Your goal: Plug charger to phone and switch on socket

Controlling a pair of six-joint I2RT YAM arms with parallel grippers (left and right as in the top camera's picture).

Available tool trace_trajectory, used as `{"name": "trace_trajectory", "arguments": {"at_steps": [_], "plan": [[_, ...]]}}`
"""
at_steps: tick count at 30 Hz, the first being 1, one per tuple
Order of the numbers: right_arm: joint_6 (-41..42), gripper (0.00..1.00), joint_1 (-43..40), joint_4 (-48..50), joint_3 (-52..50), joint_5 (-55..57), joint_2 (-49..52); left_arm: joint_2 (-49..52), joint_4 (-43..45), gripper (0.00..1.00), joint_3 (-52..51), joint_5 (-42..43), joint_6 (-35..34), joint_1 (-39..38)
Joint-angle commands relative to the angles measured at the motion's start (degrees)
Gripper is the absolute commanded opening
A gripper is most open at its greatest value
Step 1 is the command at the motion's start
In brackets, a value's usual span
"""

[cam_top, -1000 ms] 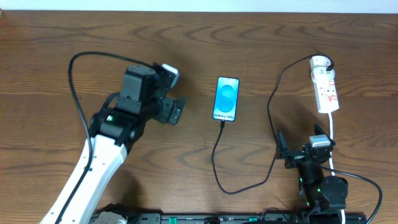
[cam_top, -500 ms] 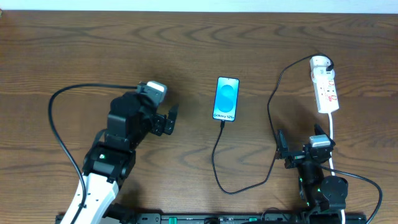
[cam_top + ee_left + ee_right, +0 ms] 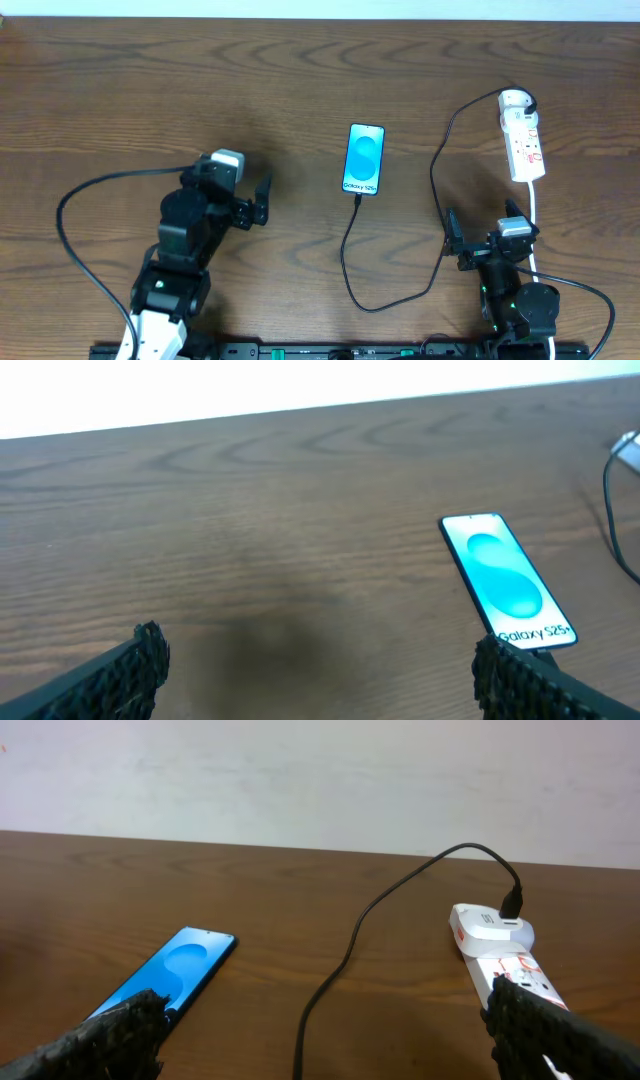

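Phone screen-up on bench, charger meeting its near edge; socket at right. Left gripper and right gripper gape wide, both empty.

lit phone lies flat, black charger joining it to white socket.

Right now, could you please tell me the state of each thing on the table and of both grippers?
phone: lying flat, face up, screen lit.
charger: tip at the phone's bottom edge, apparently plugged in; other end in the socket.
socket: charger plugged into its far end; switch position cannot be told.
left gripper: open, empty.
right gripper: open, empty.
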Motion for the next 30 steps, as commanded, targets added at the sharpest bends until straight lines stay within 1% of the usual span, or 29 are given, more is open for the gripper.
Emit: {"name": "trace_trajectory", "arguments": {"at_steps": [1,7,18,25,30], "plan": [[0.8,0.99,0.4,-0.3,-0.1,0.6,-0.4,-3.2,0.5,0.98,-2.1,-0.1,-2.2,1.5],[0.8,0.99,0.4,-0.3,-0.1,0.6,-0.4,-9.0,1.0,0.98,-4.8,-0.1,-2.4,3.1],[0.8,0.99,0.4,-0.3,-0.1,0.6,-0.4,-22.3,1.0,0.98,-11.1,-1.2,-2.6,3.2],[0.8,0.99,0.4,-0.3,-0.1,0.6,-0.3,-26.7,1.0,0.98,-13.9,-1.2,-3.9,5.3],[0.8,0.99,0.4,-0.3,-0.1,0.6,-0.3,-29.2,1.0,0.98,-15.5,-1.2,-3.9,5.3]]}}
